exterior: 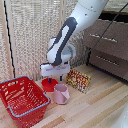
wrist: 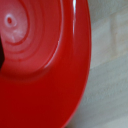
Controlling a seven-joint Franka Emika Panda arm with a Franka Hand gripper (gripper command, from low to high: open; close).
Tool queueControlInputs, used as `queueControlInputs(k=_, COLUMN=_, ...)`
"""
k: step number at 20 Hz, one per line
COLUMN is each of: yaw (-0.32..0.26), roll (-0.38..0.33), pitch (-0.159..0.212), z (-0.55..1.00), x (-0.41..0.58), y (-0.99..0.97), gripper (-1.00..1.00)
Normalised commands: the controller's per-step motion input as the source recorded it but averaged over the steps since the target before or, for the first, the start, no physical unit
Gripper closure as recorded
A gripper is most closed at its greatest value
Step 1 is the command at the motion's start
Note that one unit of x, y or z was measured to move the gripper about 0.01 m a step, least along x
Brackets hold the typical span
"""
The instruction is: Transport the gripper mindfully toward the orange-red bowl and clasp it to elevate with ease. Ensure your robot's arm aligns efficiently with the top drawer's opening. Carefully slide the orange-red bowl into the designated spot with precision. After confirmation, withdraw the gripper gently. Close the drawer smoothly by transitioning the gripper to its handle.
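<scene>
The orange-red bowl sits on the wooden table, between the red basket and the pink cup. My gripper hangs from the white arm and is down right over the bowl, its fingertips at the rim. The fingers are wide open. In the wrist view the bowl fills the left part of the picture, very close, with a dark sliver at one edge and the light wooden table along the right side. The top drawer with its silver handle is at the exterior view's right, and a dark gap shows above its front.
A big red wire basket stands at the exterior view's left front. A pink cup sits just beside the bowl. A colourful box stands behind the cup. The lower drawer is under the top one. A slatted wall runs behind.
</scene>
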Motion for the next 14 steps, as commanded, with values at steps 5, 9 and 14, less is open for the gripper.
queueControlInputs(k=5, yaw=0.000, roll=-0.059, pitch=-0.067, z=-0.30, x=0.000, y=0.19, gripper=-1.00)
queueControlInputs(k=9, yaw=0.000, roll=-0.095, pitch=-0.018, z=-0.20, x=0.001, y=0.25, gripper=1.00)
queueControlInputs(k=14, yaw=0.000, roll=-0.041, pitch=0.000, z=-0.05, x=0.000, y=0.15, gripper=1.00)
